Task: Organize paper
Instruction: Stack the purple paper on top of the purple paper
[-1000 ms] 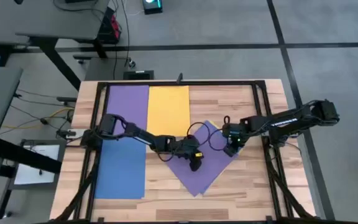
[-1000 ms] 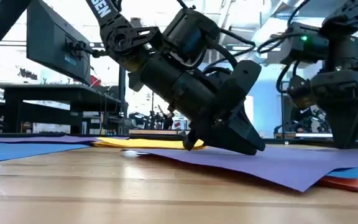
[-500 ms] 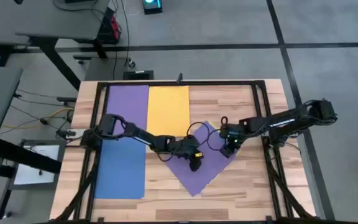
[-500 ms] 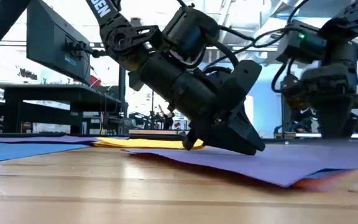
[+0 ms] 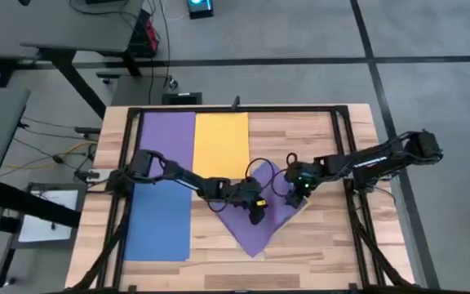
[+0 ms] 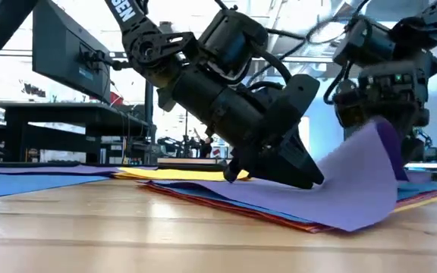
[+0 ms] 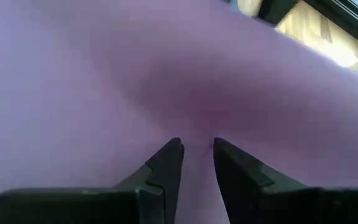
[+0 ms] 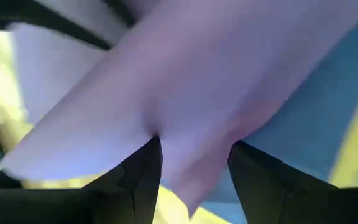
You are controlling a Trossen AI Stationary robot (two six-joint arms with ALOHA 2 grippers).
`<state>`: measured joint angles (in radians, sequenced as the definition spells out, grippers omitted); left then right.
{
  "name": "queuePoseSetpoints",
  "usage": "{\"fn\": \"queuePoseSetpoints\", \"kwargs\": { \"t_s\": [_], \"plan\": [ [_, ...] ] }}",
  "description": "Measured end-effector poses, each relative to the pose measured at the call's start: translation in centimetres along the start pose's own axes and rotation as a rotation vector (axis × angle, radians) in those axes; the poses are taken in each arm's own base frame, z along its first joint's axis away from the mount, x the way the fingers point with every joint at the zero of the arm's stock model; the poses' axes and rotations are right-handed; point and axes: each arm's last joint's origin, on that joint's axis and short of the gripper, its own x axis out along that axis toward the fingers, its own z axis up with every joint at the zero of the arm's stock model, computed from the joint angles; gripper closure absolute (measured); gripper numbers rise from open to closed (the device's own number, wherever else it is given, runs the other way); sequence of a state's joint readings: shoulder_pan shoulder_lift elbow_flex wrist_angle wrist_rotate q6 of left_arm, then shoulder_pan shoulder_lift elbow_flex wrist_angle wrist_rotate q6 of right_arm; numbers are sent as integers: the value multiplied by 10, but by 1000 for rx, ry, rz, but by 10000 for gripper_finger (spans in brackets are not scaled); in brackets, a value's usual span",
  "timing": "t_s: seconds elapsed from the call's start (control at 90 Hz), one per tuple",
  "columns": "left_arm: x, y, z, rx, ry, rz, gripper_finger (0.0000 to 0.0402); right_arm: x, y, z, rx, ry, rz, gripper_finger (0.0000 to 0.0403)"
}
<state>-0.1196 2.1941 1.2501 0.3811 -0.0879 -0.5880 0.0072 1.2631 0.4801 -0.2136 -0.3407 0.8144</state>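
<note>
A purple sheet of paper [image 5: 259, 224] lies turned cornerwise at the table's middle, on top of a stack of red, orange and blue sheets [image 6: 294, 218]. My left gripper [image 5: 255, 216], shut, stands slanted on this purple sheet near its middle [image 6: 279, 180]. My right gripper [image 5: 301, 190] is shut on the sheet's right corner, which curls up off the stack [image 6: 366, 163]. A second purple sheet [image 5: 167, 140], a yellow sheet [image 5: 221, 144] and a blue sheet [image 5: 158, 222] lie flat on the left half. My left gripper presses its shut fingertips [image 7: 169, 163] down on the middle of the purple sheet [image 7: 197, 106], slanting down from the table's left. The sheet lies flat on the stack there. My right gripper pinches the purple sheet's right corner [image 8: 194, 158] between its two fingers, from above. That corner is lifted clear and bends upward in a slack curve [image 6: 378, 144]; the remainder stays on the stack.
A black frame [image 5: 237, 109] runs around the working area. Bare wood shows at the far right [image 5: 300, 131] and along the near edge [image 5: 235, 273]. Desks and monitors stand in the room behind the table [image 6: 74, 53].
My right gripper has risen and gone a little toward the table's left with the purple sheet's right corner. That corner has lifted off the stack and curled up, uncovering the red, orange and blue sheets under it; the part under my left gripper has stayed flat.
</note>
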Motion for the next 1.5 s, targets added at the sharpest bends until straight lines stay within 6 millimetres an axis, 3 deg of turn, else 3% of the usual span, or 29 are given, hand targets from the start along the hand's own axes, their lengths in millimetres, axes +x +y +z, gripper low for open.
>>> {"fn": "queuePoseSetpoints", "kwargs": {
  "t_s": [0.133, 0.289, 0.433, 0.589, 0.811, 1.011, 1.278, 1.5],
  "plan": [
    [0, 0, 1, -1, -6, -1, 320, -5, 10, -1, -83, -56, 50, 232],
    [0, 1, 1, -2, -8, 1, 320, -2, 5, 3, 29, -109, -18, 232],
    [0, 1, 1, -2, -8, 2, 320, -1, 9, 4, 18, -129, 16, 232],
    [0, 1, 1, -2, -9, 1, 320, -15, 18, 6, 5, -169, 91, 229],
    [0, 1, 2, 5, -12, 0, 320, -33, 0, 1, 67, -177, -29, 183],
    [0, 1, 2, 15, -17, -4, 320, -22, -16, 11, 91, -211, -55, 151],
    [0, 0, 2, 16, -18, -5, 320, -27, -3, 26, -123, -187, 252, 150],
    [0, 0, 2, 14, -18, -5, 320, -34, -5, 25, -117, -200, 248, 149]
  ]
}}
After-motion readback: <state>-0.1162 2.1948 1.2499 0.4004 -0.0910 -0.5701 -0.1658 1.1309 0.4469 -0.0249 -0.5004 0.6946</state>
